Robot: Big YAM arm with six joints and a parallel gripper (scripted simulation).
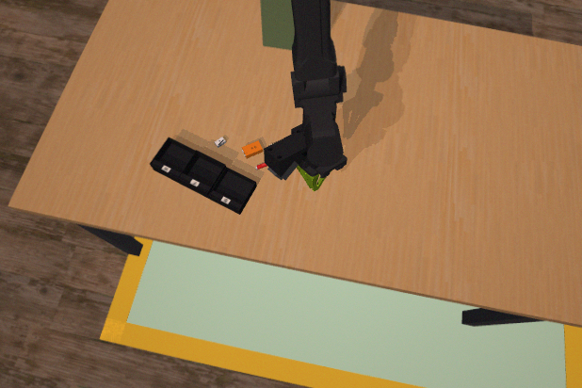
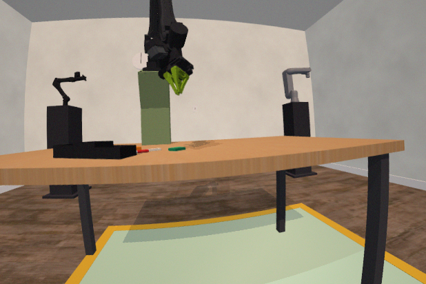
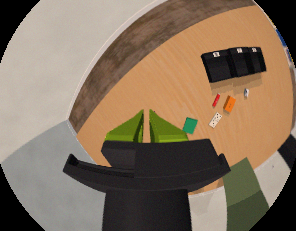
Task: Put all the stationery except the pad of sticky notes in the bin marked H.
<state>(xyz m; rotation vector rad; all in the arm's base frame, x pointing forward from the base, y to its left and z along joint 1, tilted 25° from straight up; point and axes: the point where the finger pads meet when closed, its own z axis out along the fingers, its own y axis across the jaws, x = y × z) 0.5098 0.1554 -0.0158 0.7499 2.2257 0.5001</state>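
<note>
Three black bins (image 1: 203,175) sit joined in a row on the wooden table (image 1: 424,149), each with a small white label on its front lip; the letters are too small to read, so which one is H cannot be told. From the top view all three compartments look dark and bare inside, and the wrist view (image 3: 233,62) shows the same.

Just beyond the bins, the small things lie loose on the wood. A little white piece (image 1: 219,141) lies nearest the middle bin's far side. An orange block (image 1: 252,148) is beside it, and a thin red marker (image 1: 260,166) pokes out just beside the end bin, half hidden under the arm in the top view. The wrist view picks out two more: a white domino with dots (image 3: 216,119) and a green pad (image 3: 189,124), both a little farther from the bins. None of them is in a bin.

And the arm: it drops from high above the green pedestal (image 2: 154,109), wrist bent, with the gripper (image 2: 178,92) hanging well above the table and pointing down at a tilt. Its green fingers are drawn almost together, tips nearly meeting, with nothing between them.
</note>
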